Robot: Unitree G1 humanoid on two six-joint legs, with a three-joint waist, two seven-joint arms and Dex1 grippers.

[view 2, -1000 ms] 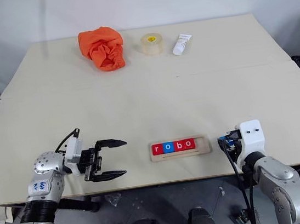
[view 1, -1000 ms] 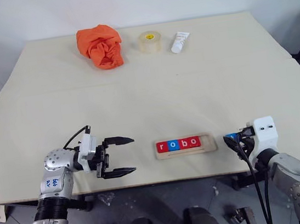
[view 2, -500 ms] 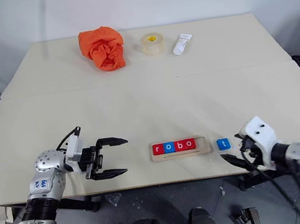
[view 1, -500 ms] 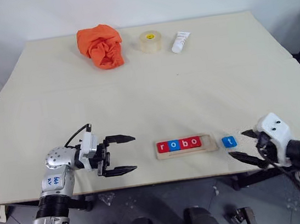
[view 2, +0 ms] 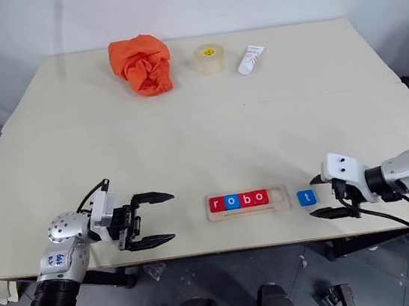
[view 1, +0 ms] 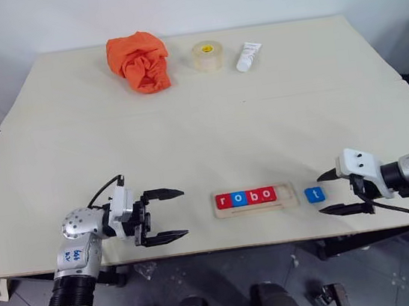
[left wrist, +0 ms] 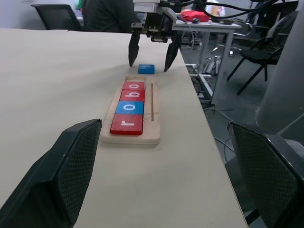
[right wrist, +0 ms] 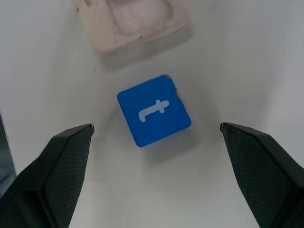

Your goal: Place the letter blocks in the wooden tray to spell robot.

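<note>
Your wooden tray [view 1: 290,196] lies near the bench's [view 1: 202,138] front edge with four letter blocks [view 1: 245,197] reading "robo". The blue "t" block [view 1: 314,194] sits just beside its right end. Your right gripper [view 1: 335,192] is spread, empty, around it; your left gripper [view 1: 169,215] is spread, empty, too.

Both arms are silver metal with black ribbed cuffs and black cables. The left arm [view 1: 76,249] carries blue handwriting, unreadable. The right wrist [view 1: 359,164] has a white housing.
</note>
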